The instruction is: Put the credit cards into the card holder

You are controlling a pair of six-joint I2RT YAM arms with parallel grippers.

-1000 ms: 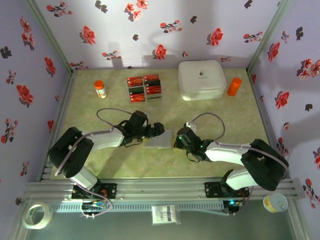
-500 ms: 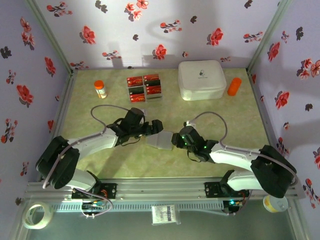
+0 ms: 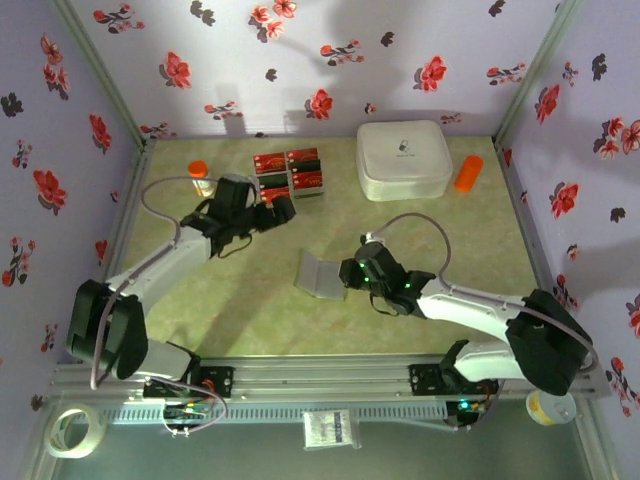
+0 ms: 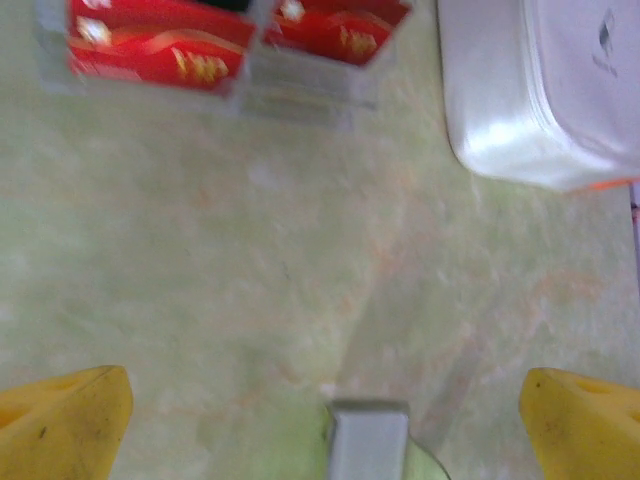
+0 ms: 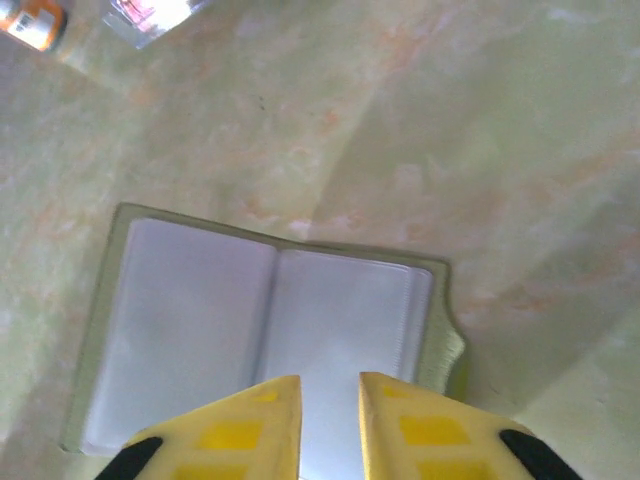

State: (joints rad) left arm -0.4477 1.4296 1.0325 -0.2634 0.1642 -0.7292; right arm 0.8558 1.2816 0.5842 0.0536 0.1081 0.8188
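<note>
- Your left jaws gape wide just beside six credit cards [image 3: 288, 174]; one white box [image 3: 403, 158] and two orange bottles [image 3: 468, 172] stand nearby.
- Your right jaws sit nearly together over one open card holder [image 5: 195, 320]; you cannot tell whether they pinch it.

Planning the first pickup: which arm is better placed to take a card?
Left: the left claw, open, is close to the red striped credit cards; the right claw is over the open olive-green card holder.

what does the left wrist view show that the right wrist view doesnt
Left wrist: the white box. Right wrist: the card holder lying open, grey inside up, and an orange bottle. Both: the green table, likely the credit cards (a glaring patch in the right wrist), and yellow jaws, wide on the left gripper, nearly together on the right gripper.
</note>
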